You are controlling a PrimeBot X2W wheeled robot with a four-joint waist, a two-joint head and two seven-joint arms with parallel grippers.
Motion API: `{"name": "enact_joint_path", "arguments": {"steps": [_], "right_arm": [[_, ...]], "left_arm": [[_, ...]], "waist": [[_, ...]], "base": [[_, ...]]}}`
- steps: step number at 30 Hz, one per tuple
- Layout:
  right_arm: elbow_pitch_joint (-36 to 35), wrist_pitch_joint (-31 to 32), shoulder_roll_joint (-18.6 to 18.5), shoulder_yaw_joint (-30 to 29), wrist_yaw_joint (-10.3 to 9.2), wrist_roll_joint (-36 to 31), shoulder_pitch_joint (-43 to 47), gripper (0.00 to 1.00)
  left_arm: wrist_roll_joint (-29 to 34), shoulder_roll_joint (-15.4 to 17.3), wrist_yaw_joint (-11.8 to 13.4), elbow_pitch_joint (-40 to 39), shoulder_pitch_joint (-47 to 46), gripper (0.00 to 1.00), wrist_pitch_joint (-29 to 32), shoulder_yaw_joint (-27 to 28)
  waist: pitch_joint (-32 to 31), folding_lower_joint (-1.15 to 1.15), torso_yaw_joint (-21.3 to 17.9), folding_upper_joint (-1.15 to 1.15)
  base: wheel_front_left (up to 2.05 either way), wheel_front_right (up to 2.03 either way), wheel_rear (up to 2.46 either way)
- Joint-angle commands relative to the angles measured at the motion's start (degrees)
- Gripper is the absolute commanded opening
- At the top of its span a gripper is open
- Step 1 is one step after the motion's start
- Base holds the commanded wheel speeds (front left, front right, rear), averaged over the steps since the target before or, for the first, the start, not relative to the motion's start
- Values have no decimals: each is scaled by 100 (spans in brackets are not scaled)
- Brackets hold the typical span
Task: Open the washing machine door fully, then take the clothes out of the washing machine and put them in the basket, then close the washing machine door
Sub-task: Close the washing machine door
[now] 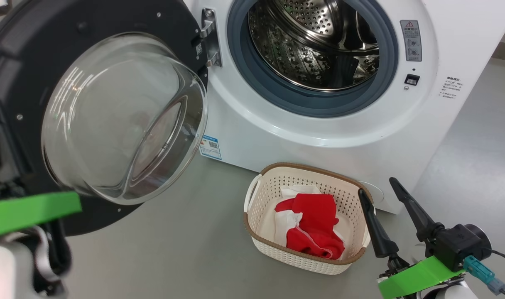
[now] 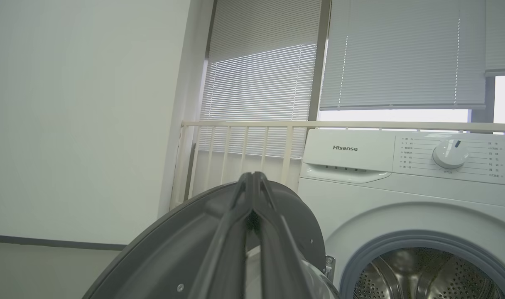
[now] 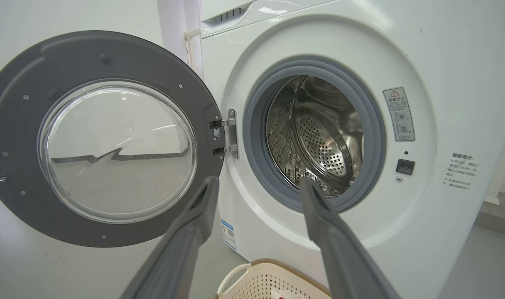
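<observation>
1. Left gripper (image 2: 252, 182), long dark fingers pressed together on nothing, sat by the rim of the wide-open round, black-rimmed, glass-bowled washing machine door (image 1: 123, 116); contact could not be told.
2. Right gripper (image 1: 379, 189) hung spread and empty beside the small cream perforated basket (image 1: 306, 165).
3. Bright red-and-white clothes (image 1: 315, 226) lay in the basket. The perforated steel drum (image 1: 315, 41) of the white front-loading washing machine (image 1: 319, 137) looked empty.
4. Judged: only closing left, so next the door needs swinging to its latch.

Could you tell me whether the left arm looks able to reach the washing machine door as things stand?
Probably yes: the left gripper, fingers shut, lies right by the washing machine door, with nothing between them; whether they touch is unclear.
</observation>
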Motion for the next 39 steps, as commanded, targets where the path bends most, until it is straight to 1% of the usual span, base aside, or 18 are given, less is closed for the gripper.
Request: {"name": "enact_joint_path", "arguments": {"steps": [1,8,14,15,17,24,29,36,39], "right_arm": [[-135,-37,-81,140,20,-30,-250,100],[-129,-37,-139,114,20,-24,-217,100],[-108,-37,-134,158,20,-29,-208,100],[-108,-37,-134,158,20,-29,-208,100],[-103,-37,-145,173,20,-26,-213,100],[-34,-37,-181,193,20,1,-211,100],[1,-37,-177,245,20,21,-201,100],[-1,-37,-196,256,20,33,-188,100],[13,-37,-208,283,20,45,-199,100]], "left_arm": [[-110,222,-56,-8,-386,0,-25,355],[-645,506,-107,956,-1270,0,34,991],[-1487,625,-211,2053,-2033,0,402,1507],[-1487,625,-211,2053,-2033,0,402,1507],[-1780,659,-226,2409,-2264,0,553,1695],[-2578,792,-164,3553,-2852,0,1122,2223],[-2751,997,-117,4119,-2972,0,1677,2243],[-2793,1261,-194,4558,-3015,0,2231,2122],[-2867,1370,-204,4694,-3038,0,2390,2165]], "waist": [[14,0,-9,0],[29,0,-40,0],[58,0,-75,0],[58,0,-75,0],[71,0,-90,0],[56,0,-144,0],[30,0,-204,0],[83,0,-276,0],[107,0,-323,0]], "base": [[0,0,0],[0,0,0],[0,0,0],[0,0,0],[0,0,0],[0,0,0],[0,0,0],[0,0,0],[0,0,0]]}}
